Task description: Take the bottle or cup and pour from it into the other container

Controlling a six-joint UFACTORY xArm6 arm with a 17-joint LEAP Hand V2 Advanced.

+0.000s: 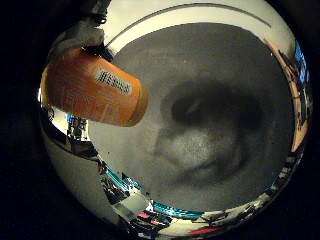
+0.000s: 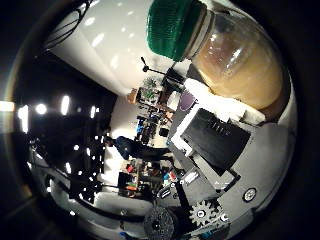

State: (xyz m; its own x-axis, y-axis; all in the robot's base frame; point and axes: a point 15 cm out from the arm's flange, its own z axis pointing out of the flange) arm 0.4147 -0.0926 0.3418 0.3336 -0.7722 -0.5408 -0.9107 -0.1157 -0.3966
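Note:
In the right little finger side palm view an orange bottle [image 1: 95,90] with a white label lies sideways, close to the palm, above a grey round table [image 1: 200,55]. A white part of my hand [image 1: 85,38] rests against it. In the right thumb side palm view the same bottle shows its green ribbed cap [image 2: 175,25] and its tan body [image 2: 238,58], filling one corner. A black part of my hand [image 2: 215,140] curls beside it. The hand holds the bottle off the table.
A dark shadow of the hand and bottle [image 1: 205,135] falls on the table's middle. The table's rim [image 1: 190,12] curves round the view. Cluttered room furniture [image 2: 150,125] and ceiling lights [image 2: 100,40] show beyond the hand.

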